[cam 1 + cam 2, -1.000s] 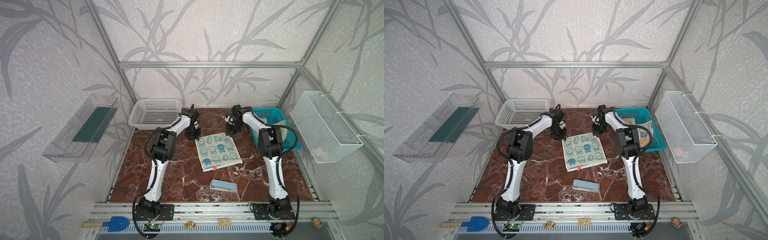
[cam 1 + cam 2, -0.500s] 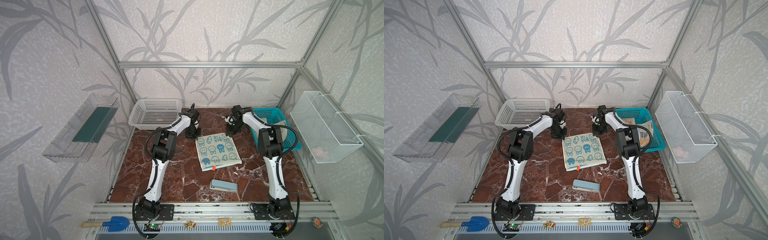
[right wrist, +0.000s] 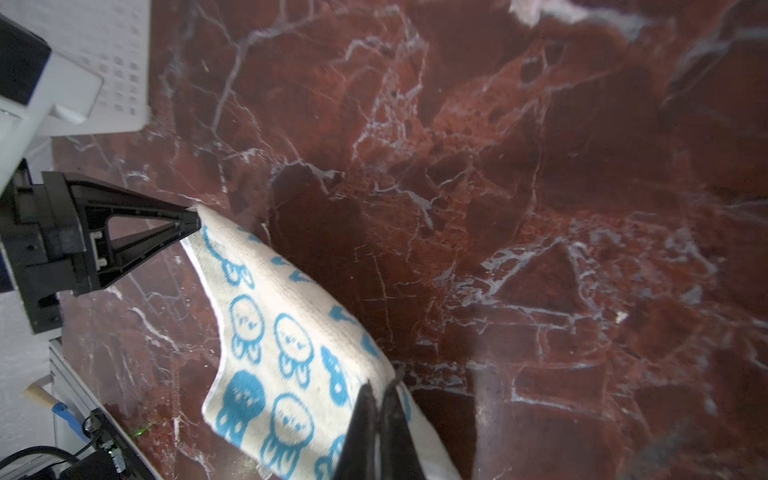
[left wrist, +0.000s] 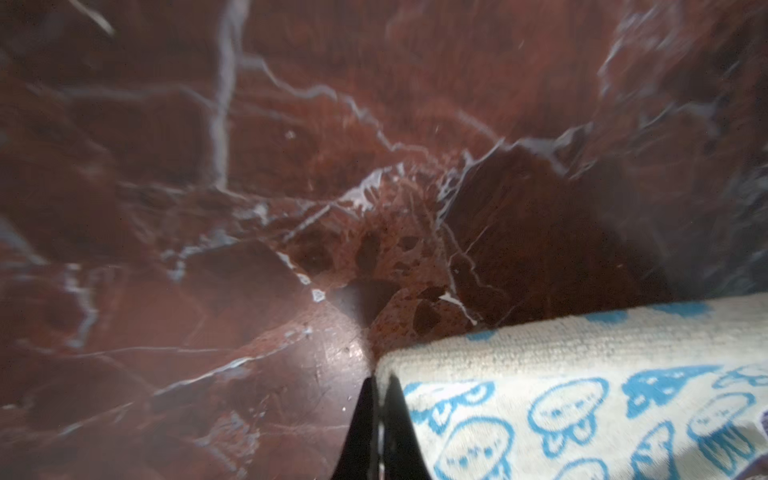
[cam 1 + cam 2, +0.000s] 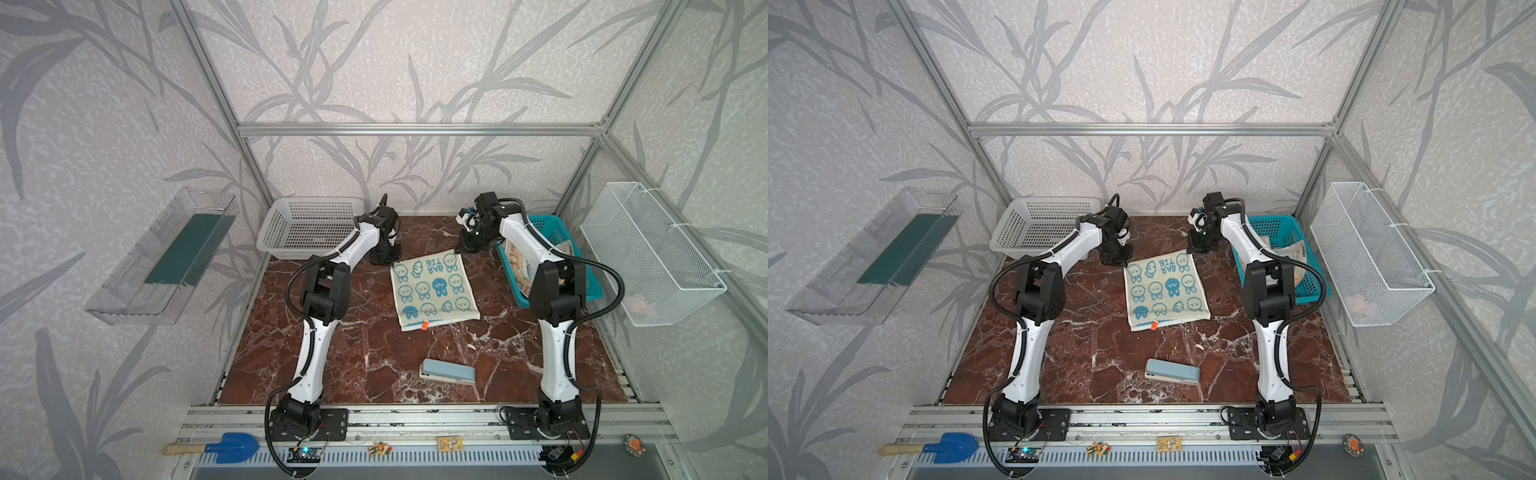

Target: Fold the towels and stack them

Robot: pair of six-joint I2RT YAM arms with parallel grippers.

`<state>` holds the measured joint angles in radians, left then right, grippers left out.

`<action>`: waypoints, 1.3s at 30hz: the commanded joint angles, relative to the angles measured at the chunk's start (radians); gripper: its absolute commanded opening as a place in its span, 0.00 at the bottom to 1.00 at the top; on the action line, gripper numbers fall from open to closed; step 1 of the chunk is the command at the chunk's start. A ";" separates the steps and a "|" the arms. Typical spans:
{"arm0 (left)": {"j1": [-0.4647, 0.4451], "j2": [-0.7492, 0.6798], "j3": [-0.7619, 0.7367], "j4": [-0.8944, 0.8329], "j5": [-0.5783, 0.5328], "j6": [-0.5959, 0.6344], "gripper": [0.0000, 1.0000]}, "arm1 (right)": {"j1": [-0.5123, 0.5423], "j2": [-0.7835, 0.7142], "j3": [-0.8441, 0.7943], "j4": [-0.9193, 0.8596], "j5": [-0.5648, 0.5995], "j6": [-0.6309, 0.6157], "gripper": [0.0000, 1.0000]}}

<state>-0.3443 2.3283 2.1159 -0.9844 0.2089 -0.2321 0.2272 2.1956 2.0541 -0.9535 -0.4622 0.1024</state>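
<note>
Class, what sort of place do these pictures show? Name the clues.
Probably a robot test cell, not a home: an aluminium frame carries wallpapered panels, a left arm and right arm are bolted to a front rail, and a wire basket hangs at the side.

In both top views the right arm (image 5: 555, 291) covers much of the teal basket (image 5: 559, 230), so the towels (image 5: 517, 266) inside it show only a strip of what looks like lettered print. A pinkish thing (image 5: 638, 305) in the wire basket (image 5: 656, 249) on the right wall is too small to name. In the left wrist view the cream-and-blue towel (image 4: 582, 399) runs off the frame, the left gripper (image 4: 377, 384) shows only its tips, and the tabletop (image 4: 374, 104) away from them is blurred. In the right wrist view the right gripper (image 3: 380, 386) hides the towel edge it pinches.
</note>
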 commanded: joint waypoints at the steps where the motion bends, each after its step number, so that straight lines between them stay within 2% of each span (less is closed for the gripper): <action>1: 0.007 -0.117 0.078 -0.057 -0.053 0.042 0.00 | -0.004 -0.086 0.055 -0.055 -0.016 0.005 0.00; 9: 0.007 -0.285 0.132 -0.045 -0.101 0.089 0.00 | -0.004 -0.179 0.160 -0.140 -0.017 0.005 0.00; 17: 0.007 -0.456 0.120 0.002 -0.132 0.099 0.00 | -0.005 -0.294 0.215 -0.158 -0.033 0.028 0.00; 21: -0.002 -0.556 0.062 0.015 -0.121 0.083 0.00 | -0.005 -0.372 0.201 -0.178 -0.041 0.024 0.00; 24: -0.017 -0.659 -0.031 0.044 -0.106 0.067 0.00 | -0.005 -0.466 0.128 -0.162 -0.065 0.020 0.00; 30: -0.051 -0.863 -0.221 0.059 -0.082 -0.023 0.00 | -0.005 -0.751 -0.176 -0.015 -0.118 0.031 0.00; 32: -0.051 -0.917 -0.296 0.071 -0.068 -0.060 0.00 | -0.007 -0.803 -0.250 0.001 -0.135 0.041 0.00; 36: -0.049 -0.968 -0.442 0.115 -0.055 -0.101 0.00 | -0.023 -0.787 -0.348 -0.017 -0.101 0.060 0.00; 39: -0.030 -0.913 -0.510 0.139 -0.054 -0.109 0.00 | -0.040 -0.698 -0.393 -0.015 -0.062 0.097 0.00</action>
<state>-0.4141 1.3567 1.6627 -0.8543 0.2245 -0.3073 0.2256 1.4055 1.7092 -0.9569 -0.6121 0.1593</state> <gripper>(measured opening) 0.048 0.048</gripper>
